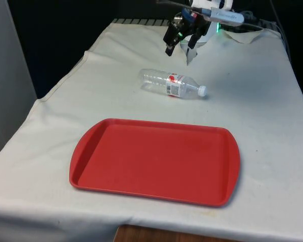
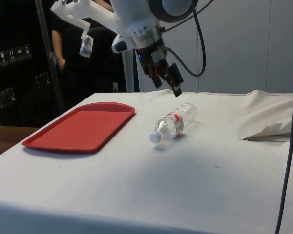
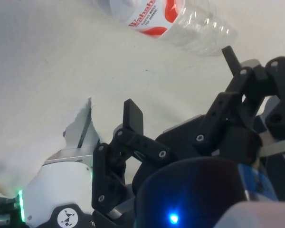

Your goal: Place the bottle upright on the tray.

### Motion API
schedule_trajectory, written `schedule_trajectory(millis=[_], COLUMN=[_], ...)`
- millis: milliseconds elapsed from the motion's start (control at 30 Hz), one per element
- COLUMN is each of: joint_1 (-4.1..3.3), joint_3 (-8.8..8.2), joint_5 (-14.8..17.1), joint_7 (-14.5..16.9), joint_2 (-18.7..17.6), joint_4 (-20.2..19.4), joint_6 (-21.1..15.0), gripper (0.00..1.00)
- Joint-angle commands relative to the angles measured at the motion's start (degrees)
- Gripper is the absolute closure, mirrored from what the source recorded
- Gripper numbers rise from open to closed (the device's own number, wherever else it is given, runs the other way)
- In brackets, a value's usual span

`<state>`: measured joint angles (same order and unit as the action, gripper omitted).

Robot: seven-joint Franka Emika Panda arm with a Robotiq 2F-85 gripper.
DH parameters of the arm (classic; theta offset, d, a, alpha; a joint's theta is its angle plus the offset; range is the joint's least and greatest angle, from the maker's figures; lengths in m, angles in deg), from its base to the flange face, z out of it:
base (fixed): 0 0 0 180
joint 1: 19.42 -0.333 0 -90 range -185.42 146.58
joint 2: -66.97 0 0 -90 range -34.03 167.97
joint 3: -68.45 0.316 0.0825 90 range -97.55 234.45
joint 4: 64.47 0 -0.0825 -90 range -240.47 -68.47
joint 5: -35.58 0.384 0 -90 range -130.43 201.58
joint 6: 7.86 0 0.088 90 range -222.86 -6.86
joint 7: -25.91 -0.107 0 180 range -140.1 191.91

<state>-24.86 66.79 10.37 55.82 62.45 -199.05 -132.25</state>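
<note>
White cloth covers the table [image 1: 272, 126]; a person stands behind it in the side view. Clear bottle [image 1: 171, 83] lies on its side mid-table, cap toward the front view's right, well apart from the red tray [image 1: 156, 160], which sits empty near the table's front edge. Gripper [image 1: 180, 46] hangs above the bottle toward the far edge, fingers spread, holding nothing. Likely approach for a grasp. Open cloth all round the bottle; path to the tray unobstructed.

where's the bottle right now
The bottle lies on its side on the white cloth, beyond the red tray in the front view, its cap pointing to the front view's right. The open end effector hangs above it, apart.
</note>
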Motion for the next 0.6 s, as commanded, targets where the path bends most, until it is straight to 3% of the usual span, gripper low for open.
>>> schedule_trajectory(millis=[0, 333, 567], joint_1=[-0.06, 0.0, -0.23], joint_3=[0.06, 0.4, 0.86], joint_5=[-0.69, -1.55, -3.78], joint_7=[-0.06, 0.4, 0.29], joint_2=[-0.34, -1.49, -2.98], joint_4=[0.11, 0.23, 0.4], joint_6=[-0.23, 0.0, 0.0], gripper=[0.0, 0.0, 0.0])
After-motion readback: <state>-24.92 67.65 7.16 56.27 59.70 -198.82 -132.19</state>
